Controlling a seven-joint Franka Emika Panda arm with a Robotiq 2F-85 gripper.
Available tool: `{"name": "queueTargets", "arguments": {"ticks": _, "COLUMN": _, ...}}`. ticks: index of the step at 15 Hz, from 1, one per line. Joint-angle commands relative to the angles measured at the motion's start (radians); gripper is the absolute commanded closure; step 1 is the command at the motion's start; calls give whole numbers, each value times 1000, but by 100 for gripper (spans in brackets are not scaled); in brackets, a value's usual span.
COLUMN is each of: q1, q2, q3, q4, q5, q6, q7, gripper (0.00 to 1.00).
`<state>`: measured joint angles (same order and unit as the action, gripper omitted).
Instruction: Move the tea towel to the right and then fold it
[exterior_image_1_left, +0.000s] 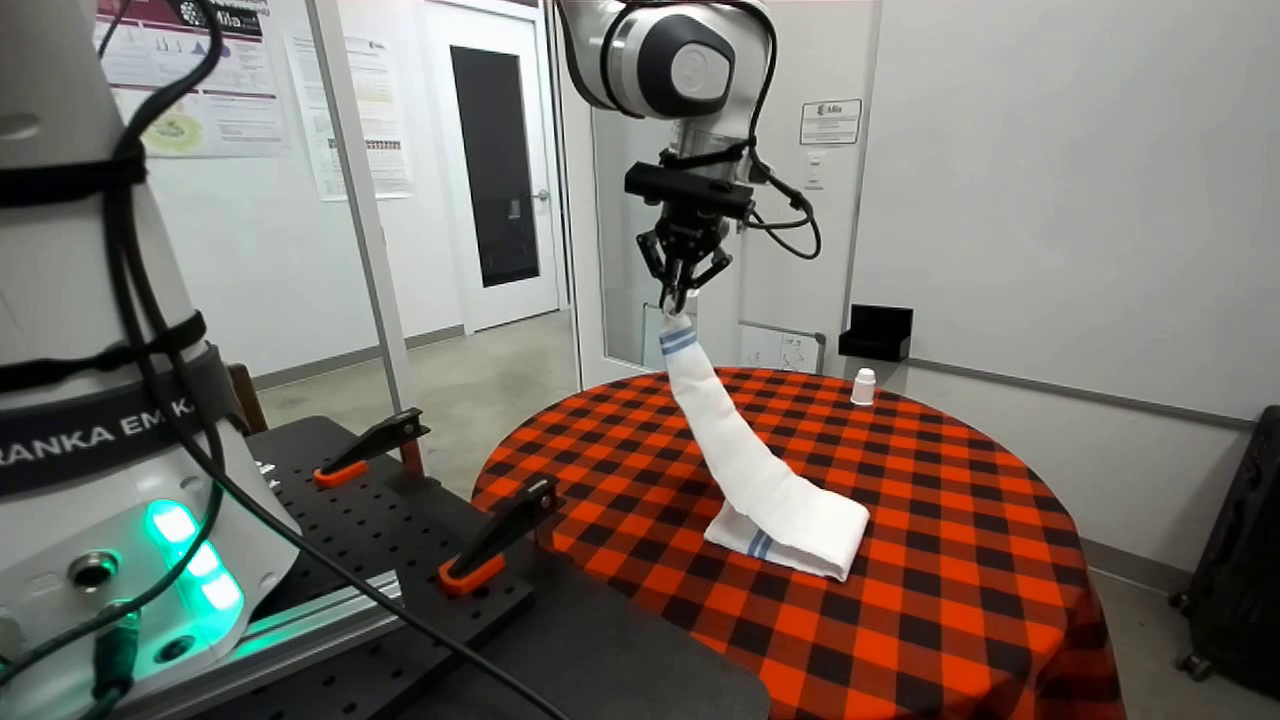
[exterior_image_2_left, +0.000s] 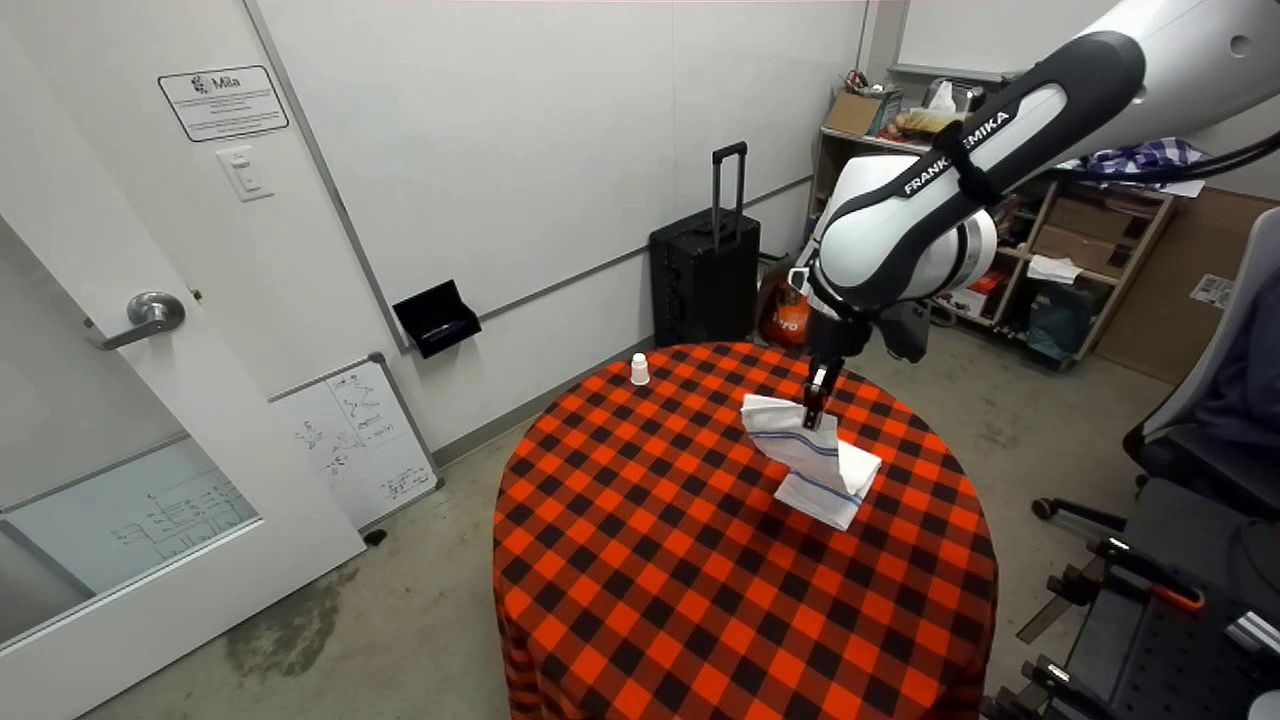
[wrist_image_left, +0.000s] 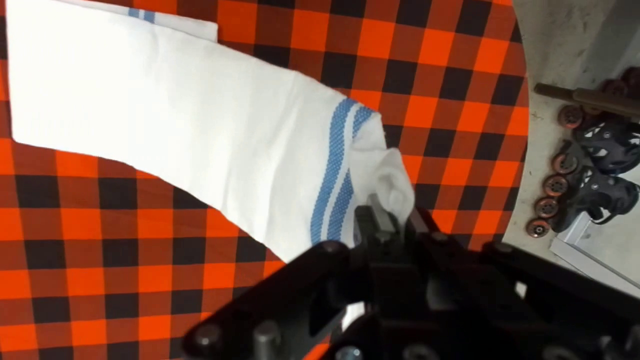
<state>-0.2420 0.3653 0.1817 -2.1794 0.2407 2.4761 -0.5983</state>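
Observation:
The tea towel is a white cloth with blue stripes near its ends and shows in both exterior views (exterior_image_1_left: 735, 445) (exterior_image_2_left: 775, 420) and in the wrist view (wrist_image_left: 200, 115). My gripper (exterior_image_1_left: 673, 300) is shut on one striped end and holds it well above the table. The gripper also shows in an exterior view (exterior_image_2_left: 813, 415) and in the wrist view (wrist_image_left: 395, 215), where a bunched bit of cloth sits between the fingertips. The towel slopes down to the table and bends back under itself. Its other striped end lies flat on the checked tablecloth (exterior_image_1_left: 960, 560), partly under the raised part.
A small white bottle-like item (exterior_image_1_left: 863, 387) stands near the table's edge, also seen in an exterior view (exterior_image_2_left: 639, 370). Clamps (exterior_image_1_left: 500, 540) sit on the black robot bench beside the round table. Inline skates (wrist_image_left: 600, 150) lie on the floor past the table edge.

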Motion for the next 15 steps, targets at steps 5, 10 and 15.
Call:
{"name": "queueTargets", "arguments": {"ticks": 5, "q1": 11, "q2": 28, "q3": -5, "q4": 1, "q5": 100, "q6": -54, "q7": -99, "gripper": 98}}
{"name": "queueTargets", "arguments": {"ticks": 10, "q1": -6, "q2": 116, "q3": -13, "q4": 54, "q5": 134, "q6": -50, "q7": -79, "gripper": 98}}
{"name": "queueTargets", "arguments": {"ticks": 15, "q1": -24, "q2": 188, "q3": -71, "q4": 107, "q5": 112, "q6": 3, "q7": -19, "gripper": 98}}
